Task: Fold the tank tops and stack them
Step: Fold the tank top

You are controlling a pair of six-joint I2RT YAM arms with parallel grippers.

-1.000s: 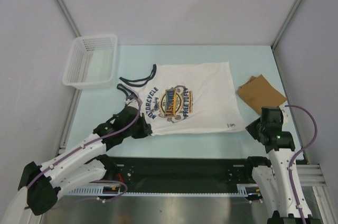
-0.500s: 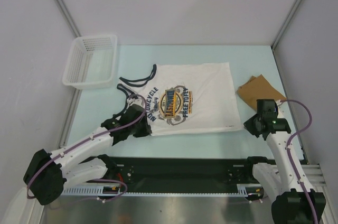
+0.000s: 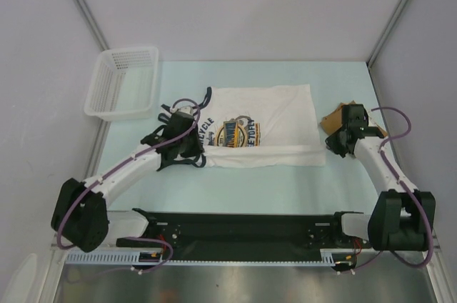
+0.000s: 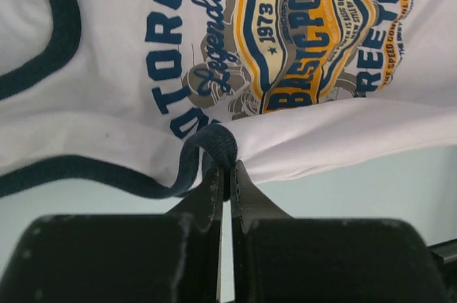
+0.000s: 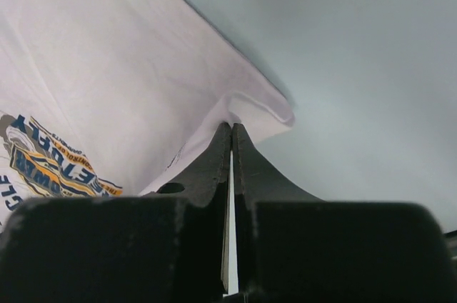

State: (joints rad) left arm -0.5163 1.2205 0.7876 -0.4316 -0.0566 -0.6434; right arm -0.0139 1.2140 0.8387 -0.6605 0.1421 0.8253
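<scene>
Grips the white tank top point(image 3: 264, 106) mid-counter point(image 3: 285, 185): left jaws closed tight on the navy armhole trim point(image 4: 214, 142), right jaws closed tight on a hem corner. Draws the near long edge, flat a second ago, up and over the lower print. Puts the first lengthwise fold under way. Leaves the tan tank top point(image 3: 330, 121) by the right arm, unstacked.

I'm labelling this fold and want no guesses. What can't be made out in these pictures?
- Top view: the tan-brown tank top is mostly covered by the right arm; no wrist view shows it.
- Top view: the white tank top has its print partly under the folded-over edge.
- Top view: jaws of left gripper and right gripper too small.
</scene>
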